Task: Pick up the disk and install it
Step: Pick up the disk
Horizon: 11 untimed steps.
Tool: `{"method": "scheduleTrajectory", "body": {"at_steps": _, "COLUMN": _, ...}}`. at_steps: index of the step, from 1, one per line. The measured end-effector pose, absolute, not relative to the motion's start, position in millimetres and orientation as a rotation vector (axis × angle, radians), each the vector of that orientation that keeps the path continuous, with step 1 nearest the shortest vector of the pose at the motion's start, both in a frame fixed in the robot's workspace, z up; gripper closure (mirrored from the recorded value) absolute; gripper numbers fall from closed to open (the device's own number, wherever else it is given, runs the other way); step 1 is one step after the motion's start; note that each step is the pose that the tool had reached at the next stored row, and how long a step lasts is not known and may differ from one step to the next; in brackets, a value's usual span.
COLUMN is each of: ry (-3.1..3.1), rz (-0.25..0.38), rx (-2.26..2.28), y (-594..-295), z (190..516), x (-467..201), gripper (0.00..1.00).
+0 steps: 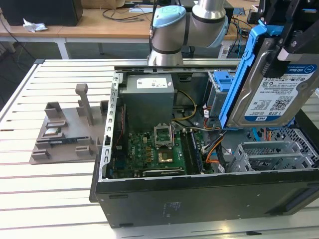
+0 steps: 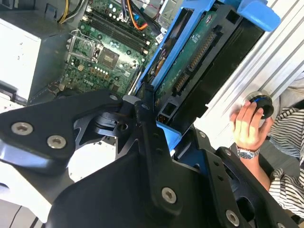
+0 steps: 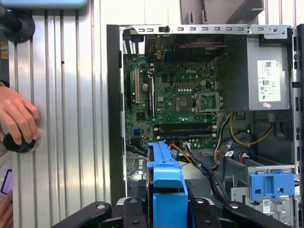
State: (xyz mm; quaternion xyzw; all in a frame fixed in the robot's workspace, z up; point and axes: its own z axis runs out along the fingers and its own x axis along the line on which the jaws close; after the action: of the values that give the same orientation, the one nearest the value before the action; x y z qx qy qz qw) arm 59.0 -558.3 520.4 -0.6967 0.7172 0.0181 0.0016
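The tool (image 1: 289, 42) grips the disk (image 1: 271, 92), tilted above the case (image 1: 199, 201). It would go best squared with the cage (image 1: 271, 154) at its six o'clock.

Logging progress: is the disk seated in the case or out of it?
Out. The disk hangs tilted above the open case, clamped in the end effector.

The disk (image 1: 271, 85) I hold carries a white-and-blue printed label (image 1: 288, 95) with a square code. In the exterior view, at nine o'clock from it, the grey power supply (image 1: 149, 107) bears a white printed sticker (image 1: 153, 83).
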Motion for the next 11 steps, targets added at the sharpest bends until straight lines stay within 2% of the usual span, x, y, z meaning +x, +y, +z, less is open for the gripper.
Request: {"method": "scheduleTrajectory", "body": {"at_steps": 11, "ry": 2.252, "rz": 0.058, "rx": -2.188, "y": -557, "z": 514, "x": 75, "gripper": 0.64}}
